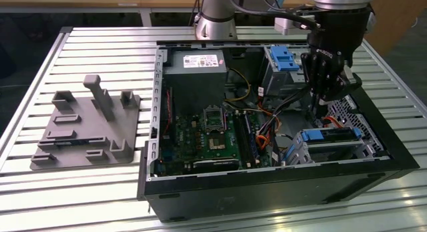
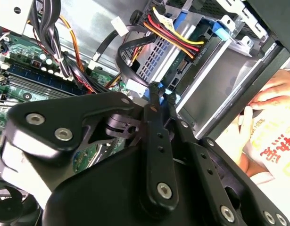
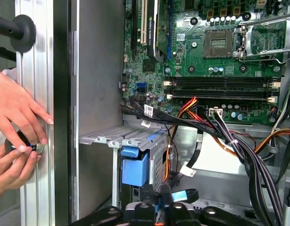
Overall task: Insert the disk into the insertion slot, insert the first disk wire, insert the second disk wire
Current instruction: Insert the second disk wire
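The black gripper [image 2: 159, 92] has its jaws pinched shut on a blue-tipped black wire [image 3: 181, 194], the contact half hidden; the grey disk in its blue plastic carrier [image 1: 331, 136] sits in the perforated silver insertion slot [image 1: 300, 153], label unseen; 2 cropped hands [image 3: 17, 113] rest beside the black case [image 1: 267, 192].

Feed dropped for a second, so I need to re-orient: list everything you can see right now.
Open black computer case: one, black, on slatted metal table.
Moulded plastic fixture: one, grey, exterior view's left of the case.
Circuit motherboard: one, green, case floor.
Flat grey-silver disk in blue carrier: one, inside the perforated silver insertion slot.
Taller metal cage with blue latch: one, silver, inside the case.
Person's hands: two, beside the case wall.
Claw: one, black, shut on a blue-plug black wire.
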Tool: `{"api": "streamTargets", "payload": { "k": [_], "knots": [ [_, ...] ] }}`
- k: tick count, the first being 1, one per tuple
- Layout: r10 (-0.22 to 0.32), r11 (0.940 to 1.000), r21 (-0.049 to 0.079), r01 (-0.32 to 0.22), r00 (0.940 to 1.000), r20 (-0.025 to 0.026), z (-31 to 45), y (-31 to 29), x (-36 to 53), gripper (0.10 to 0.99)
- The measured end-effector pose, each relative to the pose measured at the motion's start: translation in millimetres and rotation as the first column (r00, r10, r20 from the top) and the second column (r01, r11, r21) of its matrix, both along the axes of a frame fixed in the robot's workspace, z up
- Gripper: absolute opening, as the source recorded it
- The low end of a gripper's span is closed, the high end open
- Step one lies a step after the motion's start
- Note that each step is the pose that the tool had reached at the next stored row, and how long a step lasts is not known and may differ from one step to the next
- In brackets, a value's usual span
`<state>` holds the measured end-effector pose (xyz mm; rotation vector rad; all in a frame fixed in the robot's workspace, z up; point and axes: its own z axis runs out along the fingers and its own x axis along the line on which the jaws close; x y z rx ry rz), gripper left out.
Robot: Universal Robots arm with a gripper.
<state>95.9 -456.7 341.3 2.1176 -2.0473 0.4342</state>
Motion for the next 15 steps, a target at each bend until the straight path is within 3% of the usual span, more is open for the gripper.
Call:
{"api": "streamTargets", "payload": {
  "k": [1, 13, 15],
  "knots": [
    [0.000, 1.0000, 0.000, 0.000, 1.0000, 0.0000, 0.0, 0.0, 0.2, 0.145],
    [0.000, 1.0000, 0.000, 0.000, 1.0000, -0.0009, -0.1, -0.1, 3.1, 0.145],
    [0.000, 1.0000, 0.000, 0.000, 0.9999, -0.0144, 0.0, 0.0, 10.2, 0.145]
  ]
}}
